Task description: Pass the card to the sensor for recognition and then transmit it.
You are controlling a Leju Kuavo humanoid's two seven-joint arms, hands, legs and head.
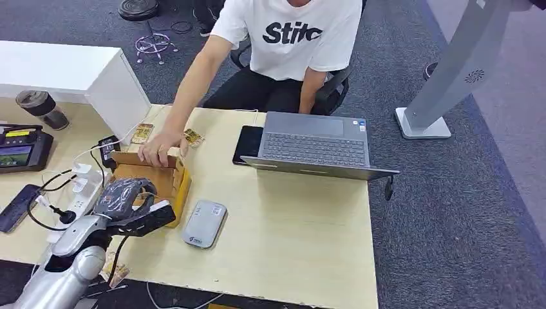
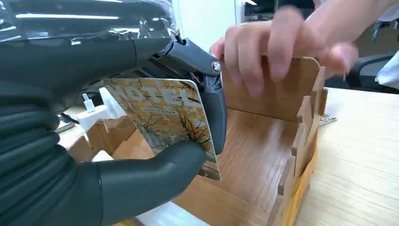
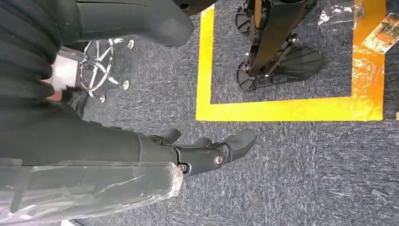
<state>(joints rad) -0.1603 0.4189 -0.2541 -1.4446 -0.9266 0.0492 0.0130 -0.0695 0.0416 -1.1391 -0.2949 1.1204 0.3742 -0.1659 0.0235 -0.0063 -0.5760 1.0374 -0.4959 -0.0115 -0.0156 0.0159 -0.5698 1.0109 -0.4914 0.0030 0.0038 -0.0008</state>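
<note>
My left hand (image 1: 132,205) hovers over the wooden card box (image 1: 170,183) at the table's left. It pinches a yellow card (image 2: 167,120) with a tree picture between thumb and fingers, just above the box's inside (image 2: 254,155). The grey card sensor (image 1: 204,223) lies flat on the table just right of the box. A person's hand (image 1: 160,147) rests on the box's far wall (image 2: 282,89). My right hand (image 3: 207,153) hangs over dark carpet, its fingers slightly curled and holding nothing.
A laptop (image 1: 315,145) and a black tablet (image 1: 247,143) sit at the far middle of the table. Two loose cards (image 1: 143,132) lie beyond the box. Cables, a power strip (image 1: 80,187), a phone (image 1: 16,207) and a controller (image 1: 22,147) crowd the left side.
</note>
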